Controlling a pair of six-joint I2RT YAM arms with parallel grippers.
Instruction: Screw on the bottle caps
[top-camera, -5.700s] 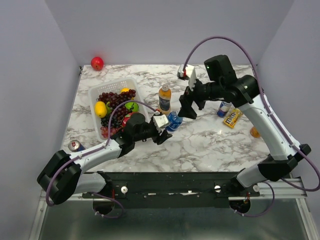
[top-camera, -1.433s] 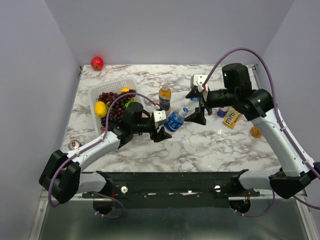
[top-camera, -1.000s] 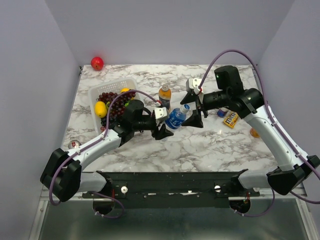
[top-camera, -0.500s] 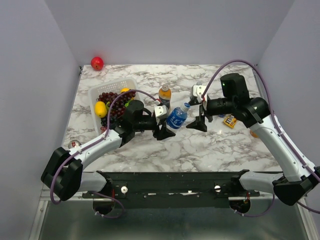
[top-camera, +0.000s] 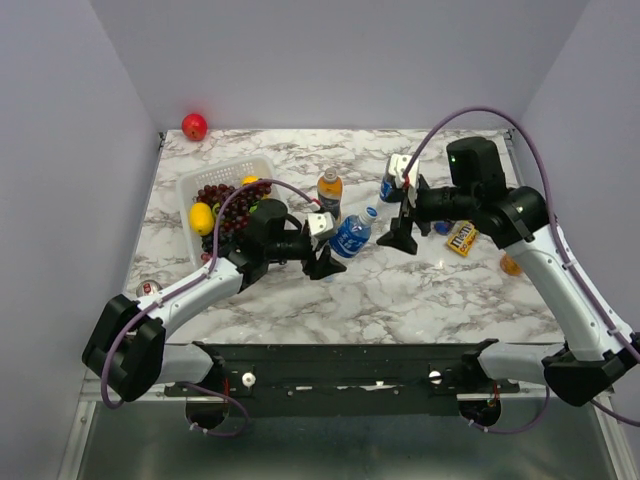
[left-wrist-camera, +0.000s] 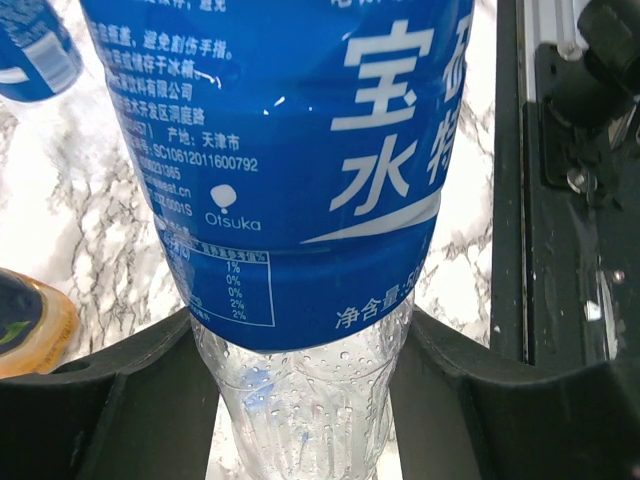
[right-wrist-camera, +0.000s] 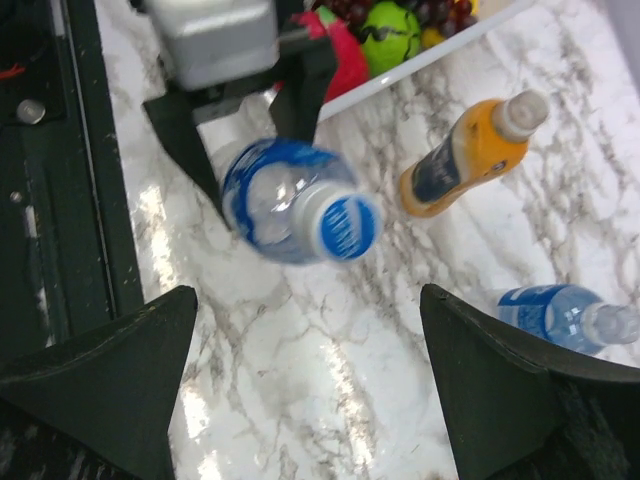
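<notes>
- Left tool (top-camera: 328, 258) grips a tilted bottle (top-camera: 350, 237) low on its body.
- Right tool (top-camera: 403, 226) gapes wide, empty, the bottle's blue cap (right-wrist-camera: 340, 226) just ahead of it.

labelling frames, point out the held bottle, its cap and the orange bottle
held bottle (left-wrist-camera: 300, 150), left wrist view, blue label
cap (right-wrist-camera: 341, 226), right wrist view, top face
orange bottle (right-wrist-camera: 440, 172), right wrist view, dark label
</notes>
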